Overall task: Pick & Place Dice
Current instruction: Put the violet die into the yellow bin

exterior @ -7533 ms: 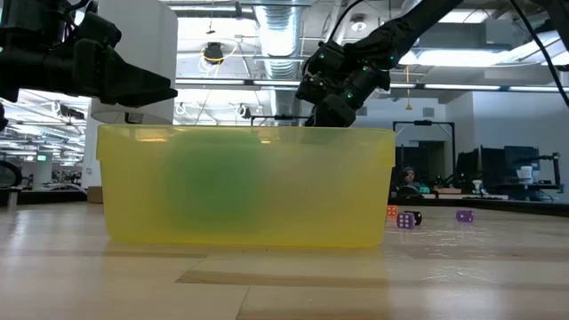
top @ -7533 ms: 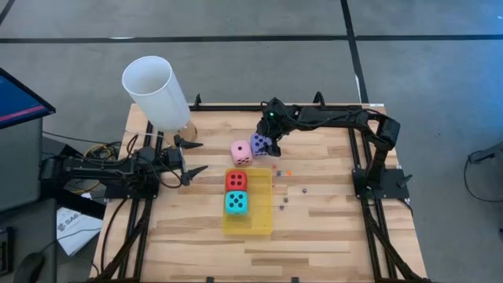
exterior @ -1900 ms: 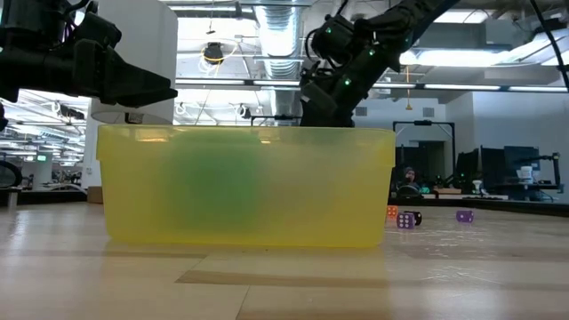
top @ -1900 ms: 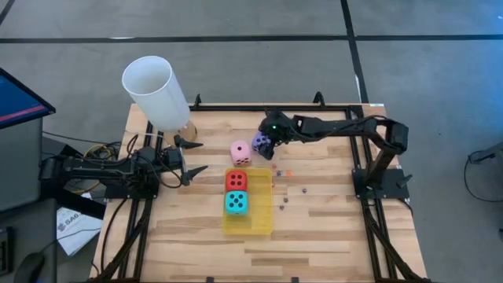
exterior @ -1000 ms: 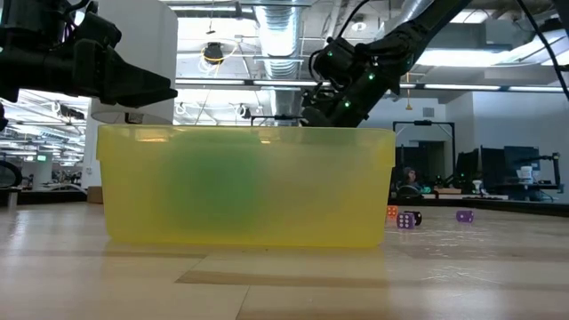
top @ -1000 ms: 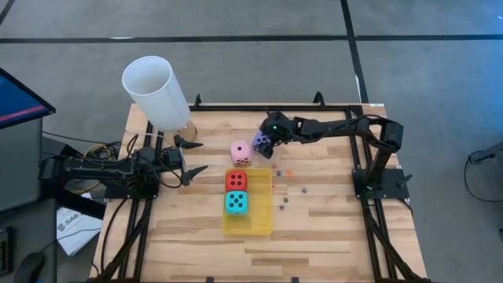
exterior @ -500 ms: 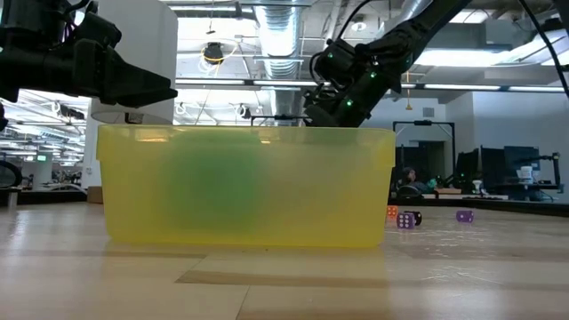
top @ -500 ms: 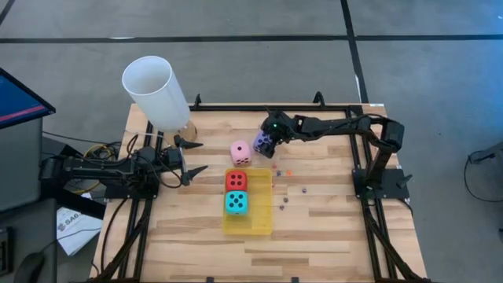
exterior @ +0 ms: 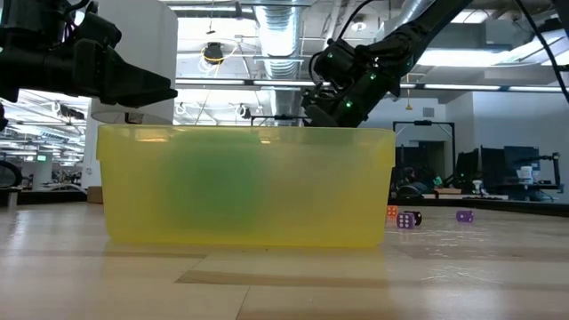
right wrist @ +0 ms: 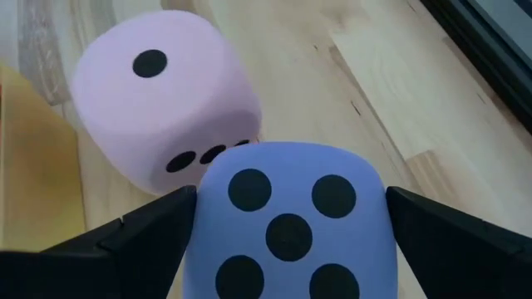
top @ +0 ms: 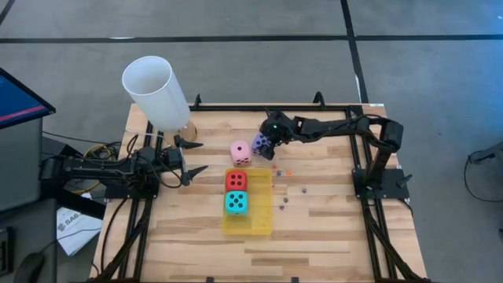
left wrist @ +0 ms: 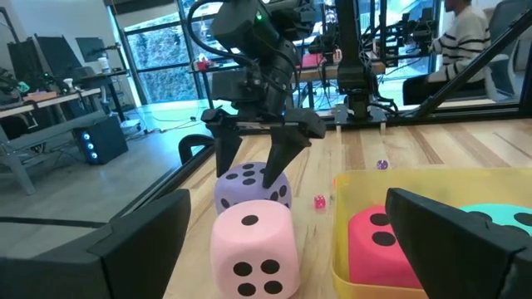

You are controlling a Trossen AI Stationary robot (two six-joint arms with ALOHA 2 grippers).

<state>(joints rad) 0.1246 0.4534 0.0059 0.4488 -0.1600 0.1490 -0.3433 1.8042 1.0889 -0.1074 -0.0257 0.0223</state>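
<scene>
Since half a second ago I see almost no shift: my right gripper (left wrist: 259,141) still straddles the purple die (right wrist: 287,224), fingers spread wide, closed on its sides. That die sits directly between them, touching the pink die (top: 240,152) just beyond. My left gripper (top: 191,156) waits open, well apart.

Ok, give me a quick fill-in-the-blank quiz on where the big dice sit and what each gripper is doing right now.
1. The yellow tray holds the red die and the ____ die.
2. The right gripper is closed on the ____ die.
3. The pink die sits on the bare ____, outside the tray.
4. The left gripper waits open near the white ____.

Missing words: cyan; purple; table; cylinder
</scene>
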